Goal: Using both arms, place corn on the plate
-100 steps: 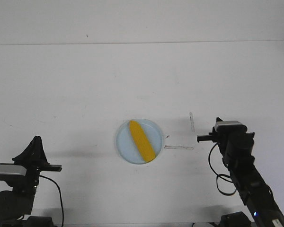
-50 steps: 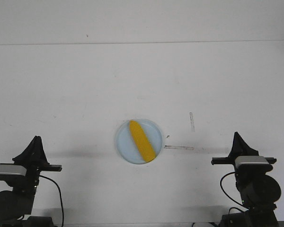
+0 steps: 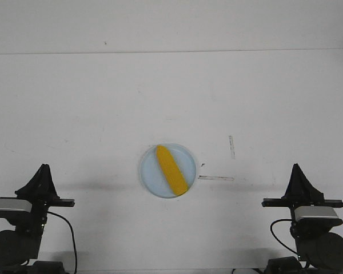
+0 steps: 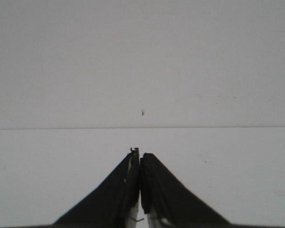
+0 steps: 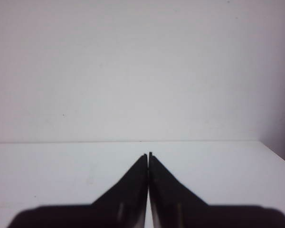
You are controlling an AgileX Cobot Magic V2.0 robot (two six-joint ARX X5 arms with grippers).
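The yellow corn (image 3: 171, 170) lies diagonally on the pale blue plate (image 3: 149, 174) near the table's front middle. My left gripper (image 3: 42, 170) is shut and empty, parked at the front left, well apart from the plate; its jaws show closed together in the left wrist view (image 4: 139, 154). My right gripper (image 3: 299, 169) is shut and empty, parked at the front right, also apart from the plate; it shows closed in the right wrist view (image 5: 148, 155). Neither wrist view shows the corn or the plate.
Two thin tape strips lie on the white table right of the plate, one (image 3: 216, 178) lying across and one (image 3: 231, 146) running away from me. The table's far edge (image 3: 171, 52) meets a white wall.
My right arm has drawn back from beside the plate to its parked place at the front right. The left arm, the corn and the plate have not moved.
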